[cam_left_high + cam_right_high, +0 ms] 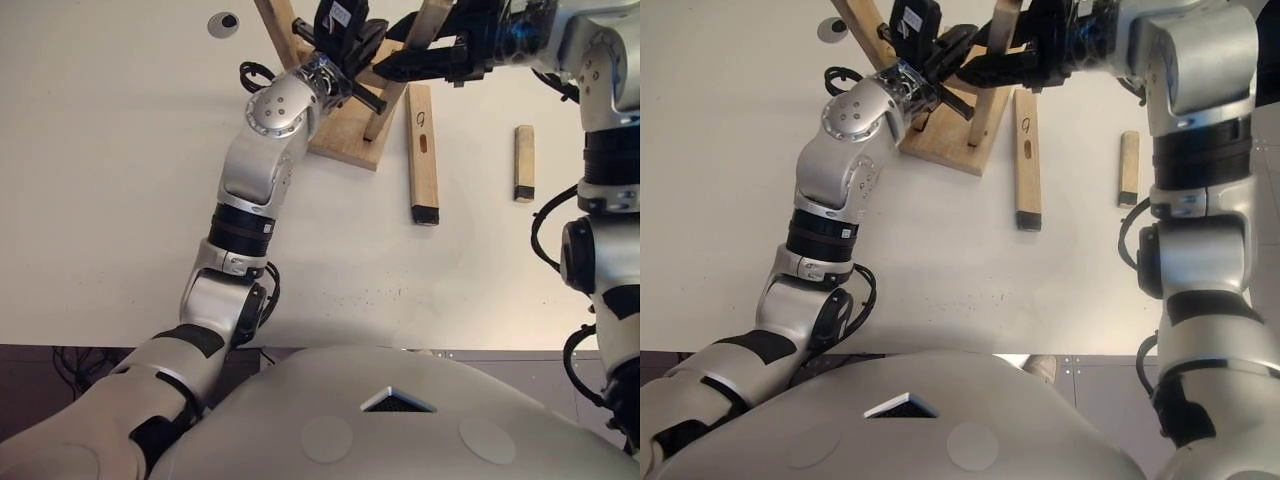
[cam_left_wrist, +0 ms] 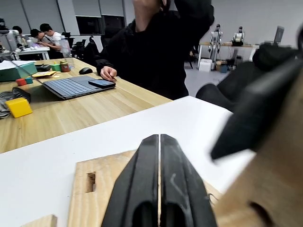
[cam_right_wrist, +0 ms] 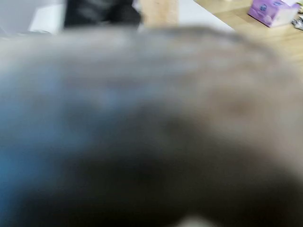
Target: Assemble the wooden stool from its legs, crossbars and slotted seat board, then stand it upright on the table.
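The slotted seat board (image 1: 343,143) lies flat at the table's far middle. One wooden leg (image 1: 273,27) rises slanting from its far left side. A second leg (image 1: 386,103) leans up from its right side, and my right gripper (image 1: 405,62) is shut on it from the right. My left gripper (image 2: 159,151) hovers well over the seat board (image 2: 90,198), fingers pressed together with nothing between them; its tip (image 1: 373,100) sits right beside the held leg. One black finger (image 2: 255,118) of the right gripper shows against that leg (image 2: 270,189).
A loose slotted leg (image 1: 423,155) with a black tip lies on the table right of the board. Farther right lies a short crossbar (image 1: 524,163). A round cable hole (image 1: 223,23) sits at the far left. The white table's near half is bare.
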